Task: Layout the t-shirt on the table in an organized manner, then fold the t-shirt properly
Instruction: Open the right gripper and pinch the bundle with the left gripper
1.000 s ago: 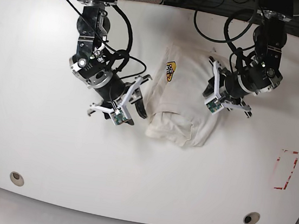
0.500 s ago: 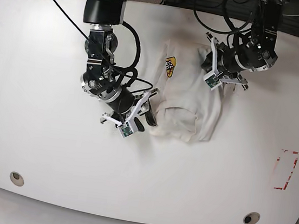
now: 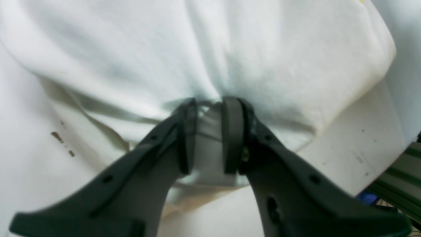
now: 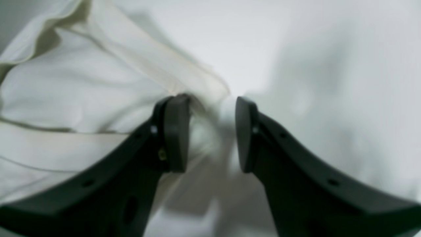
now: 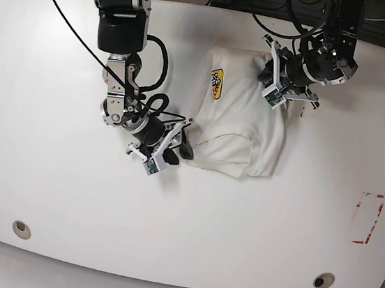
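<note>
The white t-shirt point(image 5: 240, 125) lies folded into a compact bundle at the middle of the table point(image 5: 49, 168), its small orange-yellow logo point(image 5: 217, 82) facing up. My left gripper point(image 5: 270, 75) is at the bundle's far right corner. In the left wrist view, this gripper point(image 3: 209, 102) is shut on a pinched fold of the t-shirt point(image 3: 204, 56). My right gripper point(image 5: 182, 143) is at the near left corner. Its wrist view shows this gripper point(image 4: 212, 98) part open at the hem edge of the t-shirt point(image 4: 82, 89), with cloth against one jaw.
A red tape rectangle point(image 5: 368, 218) marks the table at the right. Two grommet holes point(image 5: 21, 228) point(image 5: 323, 280) sit near the front edge. Black cables hang over the far edge behind both arms. Small dark marks point(image 3: 57, 136) speckle the surface beside the cloth.
The left gripper has moved toward the far edge, drawing the shirt's right side with it. The right gripper has lowered at the near left corner. The bundle lies flatter and farther back.
</note>
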You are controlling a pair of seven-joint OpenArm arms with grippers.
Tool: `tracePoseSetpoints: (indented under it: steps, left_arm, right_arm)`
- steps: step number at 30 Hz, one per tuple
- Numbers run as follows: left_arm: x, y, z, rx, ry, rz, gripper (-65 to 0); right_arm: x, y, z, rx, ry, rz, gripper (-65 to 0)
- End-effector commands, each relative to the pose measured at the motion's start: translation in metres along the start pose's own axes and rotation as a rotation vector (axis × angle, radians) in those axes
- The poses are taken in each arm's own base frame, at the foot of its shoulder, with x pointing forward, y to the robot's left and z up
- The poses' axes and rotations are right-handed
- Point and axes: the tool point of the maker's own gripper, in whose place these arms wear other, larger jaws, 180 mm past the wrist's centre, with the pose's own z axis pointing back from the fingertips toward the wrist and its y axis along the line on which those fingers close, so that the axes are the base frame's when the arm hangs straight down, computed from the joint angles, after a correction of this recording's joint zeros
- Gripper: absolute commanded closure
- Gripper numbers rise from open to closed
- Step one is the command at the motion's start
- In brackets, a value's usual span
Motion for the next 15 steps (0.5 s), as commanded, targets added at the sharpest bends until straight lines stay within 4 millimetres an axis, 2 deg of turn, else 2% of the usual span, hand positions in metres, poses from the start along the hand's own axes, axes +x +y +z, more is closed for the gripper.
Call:
tracePoseSetpoints:
  steps: [1,8,11,15]
  left_arm:
    - [0.014,0.003,0.011,0.028,-0.033,-0.039,-11.9]
    - [0.049,0.005,0.021,0.061,-0.125,-0.061,-11.9]
    - [0.062,0.007,0.021,0.070,-0.158,-0.057,-11.9]
    - [0.090,0.010,0.020,0.080,-0.226,-0.051,-11.9]
  right_arm:
    - [0.052,-0.010,0.011,-0.029,-0.097,0.076,-21.7]
    - [0.092,-0.005,0.048,-0.097,-0.081,0.247,-21.7]
    - [0.099,-0.003,0.067,-0.130,-0.072,0.301,-21.7]
    - [0.104,0.002,0.095,-0.176,-0.068,0.378,-21.7]
